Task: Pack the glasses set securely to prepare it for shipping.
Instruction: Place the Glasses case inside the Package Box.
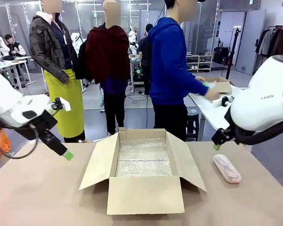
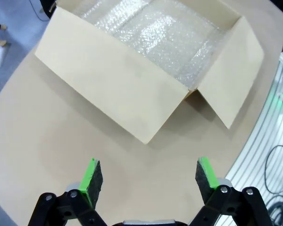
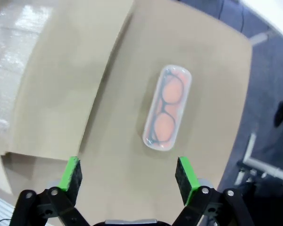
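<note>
A box (image 1: 145,195) sits on the middle of the table (image 1: 37,197), with bubble wrap (image 1: 144,160) inside. A glasses case (image 1: 227,168) lies right of the box, apart from it. A person (image 1: 172,66) stands at the far side.

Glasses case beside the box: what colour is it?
The glasses case is pale translucent pink, clearest in the right wrist view.

Left arm (image 1: 23,113): white, angled downward.
Left gripper (image 2: 148,176): black, green-padded, jaws wide apart, empty.
Right arm (image 1: 264,103): white, bent low.
Right gripper (image 3: 129,172): black, green-padded, jaws wide apart, empty.
</note>
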`<action>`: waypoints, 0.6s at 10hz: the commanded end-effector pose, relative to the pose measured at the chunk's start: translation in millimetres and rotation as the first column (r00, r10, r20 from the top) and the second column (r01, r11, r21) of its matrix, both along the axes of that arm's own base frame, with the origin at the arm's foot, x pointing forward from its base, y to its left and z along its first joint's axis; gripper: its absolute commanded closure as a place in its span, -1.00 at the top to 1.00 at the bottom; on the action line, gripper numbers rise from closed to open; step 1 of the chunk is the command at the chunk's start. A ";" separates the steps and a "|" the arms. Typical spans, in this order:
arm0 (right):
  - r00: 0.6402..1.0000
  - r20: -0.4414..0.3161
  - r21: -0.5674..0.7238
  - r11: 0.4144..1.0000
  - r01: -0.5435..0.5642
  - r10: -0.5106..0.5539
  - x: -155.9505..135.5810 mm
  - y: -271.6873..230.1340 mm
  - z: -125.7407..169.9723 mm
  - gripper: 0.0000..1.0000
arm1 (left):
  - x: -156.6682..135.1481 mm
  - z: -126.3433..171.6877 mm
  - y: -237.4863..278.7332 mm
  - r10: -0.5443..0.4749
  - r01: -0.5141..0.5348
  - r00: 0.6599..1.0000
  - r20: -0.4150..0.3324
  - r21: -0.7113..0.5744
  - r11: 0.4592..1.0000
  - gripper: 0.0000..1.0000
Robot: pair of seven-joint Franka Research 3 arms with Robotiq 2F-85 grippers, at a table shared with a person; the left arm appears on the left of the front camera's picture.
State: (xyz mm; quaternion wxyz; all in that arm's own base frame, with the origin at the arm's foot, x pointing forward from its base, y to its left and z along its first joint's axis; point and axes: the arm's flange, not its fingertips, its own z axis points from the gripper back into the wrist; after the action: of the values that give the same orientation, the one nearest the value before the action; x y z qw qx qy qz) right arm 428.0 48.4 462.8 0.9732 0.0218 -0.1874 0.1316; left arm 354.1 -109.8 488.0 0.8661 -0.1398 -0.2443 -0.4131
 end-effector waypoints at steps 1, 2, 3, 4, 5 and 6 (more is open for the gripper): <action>0.993 -0.094 0.038 0.996 0.077 -0.074 26.4 -6.2 -17.8 1.00 | -7.2 4.8 15.4 -0.002 0.003 1.000 0.019 -0.035 0.999 1.00; 0.990 -0.112 0.067 0.993 0.094 -0.086 37.2 -13.8 -28.2 1.00 | -12.5 6.0 20.6 0.010 -0.009 0.999 0.031 -0.036 0.999 1.00; 0.987 -0.116 0.045 0.993 0.113 -0.107 42.2 -16.2 -32.7 1.00 | -14.8 5.8 24.0 0.024 -0.022 0.999 0.032 -0.041 0.999 1.00; 0.989 -0.067 -0.004 0.991 0.130 -0.130 43.1 -14.7 -30.0 1.00 | -13.4 4.1 25.2 0.062 -0.060 0.998 0.028 -0.055 0.997 1.00; 0.990 -0.112 0.036 0.996 0.086 -0.081 31.6 -21.5 -35.3 1.00 | -2.1 14.4 20.0 0.029 -0.028 0.999 0.034 -0.018 0.999 1.00; 0.990 -0.112 0.036 0.996 0.086 -0.081 31.6 -21.5 -35.3 1.00 | -2.1 14.4 20.0 0.029 -0.028 0.999 0.034 -0.018 0.999 1.00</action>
State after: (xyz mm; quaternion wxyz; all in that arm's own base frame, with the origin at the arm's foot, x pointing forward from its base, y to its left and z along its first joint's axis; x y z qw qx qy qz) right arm 468.1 26.9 424.5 0.9866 0.0371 -0.1369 0.0811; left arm 352.5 -88.2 502.7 0.8688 -0.1354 -0.2656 -0.3954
